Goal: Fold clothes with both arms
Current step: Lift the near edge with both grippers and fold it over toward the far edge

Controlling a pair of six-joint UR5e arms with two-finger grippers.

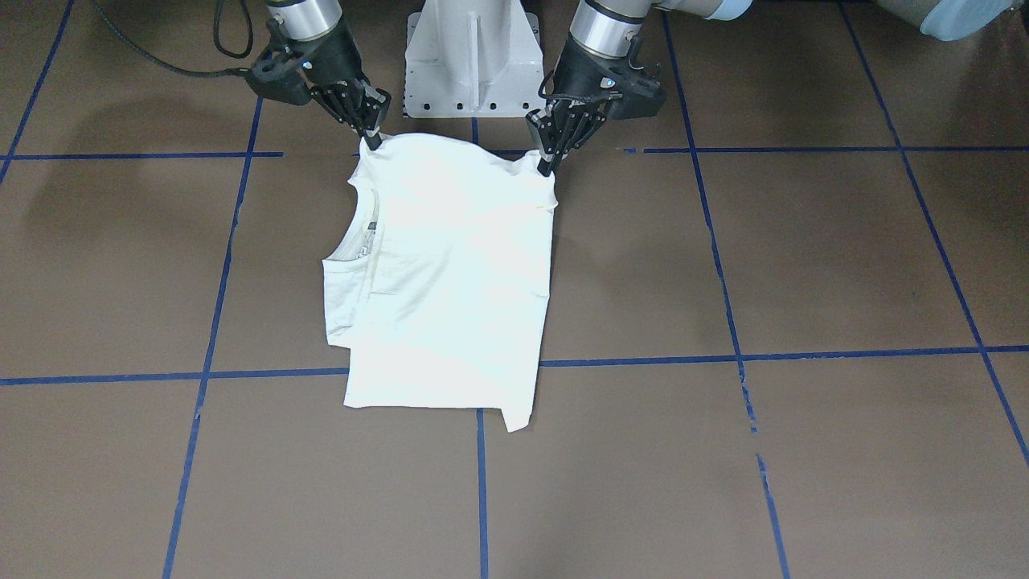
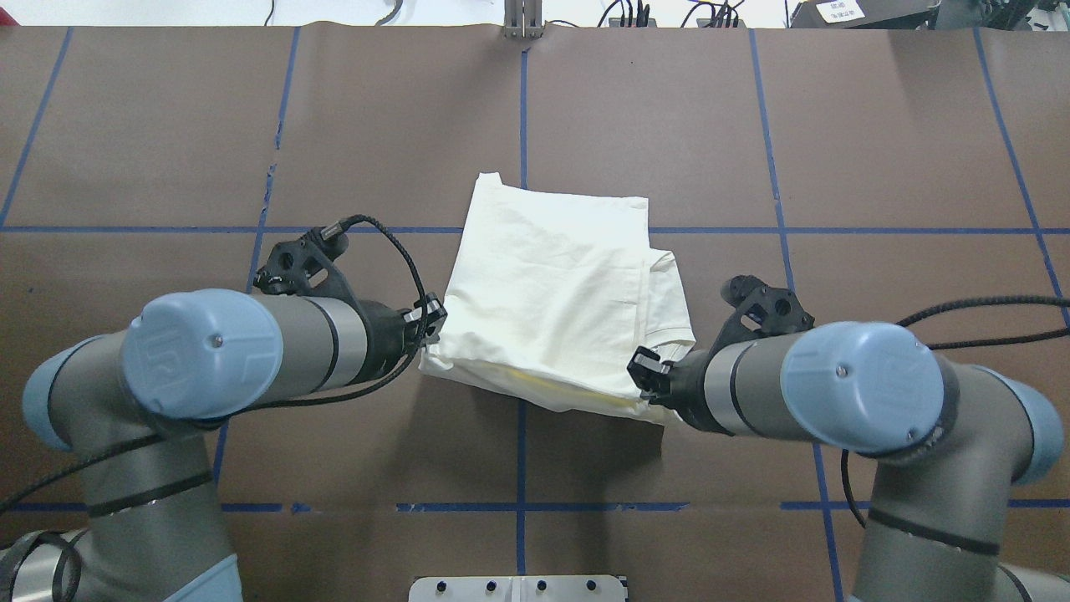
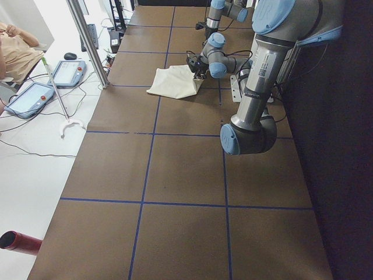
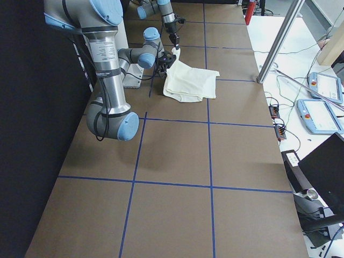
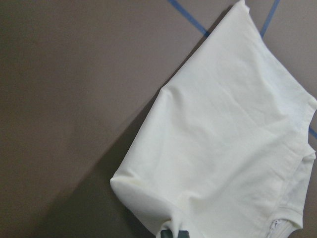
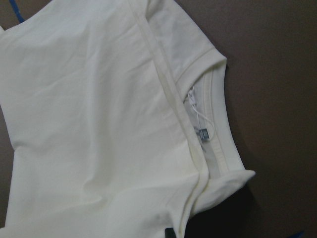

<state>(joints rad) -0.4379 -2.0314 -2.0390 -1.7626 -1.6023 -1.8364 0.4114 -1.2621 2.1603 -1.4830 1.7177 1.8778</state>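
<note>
Brown table (image 1: 804,257) with blue tape lines (image 1: 723,358), white base (image 1: 470,64) at the robot's end. Cream shirt (image 1: 450,273) lies just in front of the base, already folded to a rough rectangle, print not showing. Its collar (image 6: 218,148) is on the robot's right side.

Left gripper (image 1: 549,165) is clenched on the shirt corner nearest the base, on the robot's left. Right gripper (image 1: 372,138) is clenched on the other base-side corner. The whole base-side edge is held well off the table between the grippers, and only the far part lies on the table.

Judged step: fold the lifted base-side edge away from the base onto the far hem.

To do it well:
- Move both corners together at the same height, so the edge between them stays straight.
- Keep a light stretch between the arms. Too much will drag the whole shirt toward the base.
- Carry the edge over low and lay it square on the far edge before letting go.

Risk: loose layers at the collar side may slip out if the pinch holds only the top layer. Cannot tell how many layers each pinch holds.
</note>
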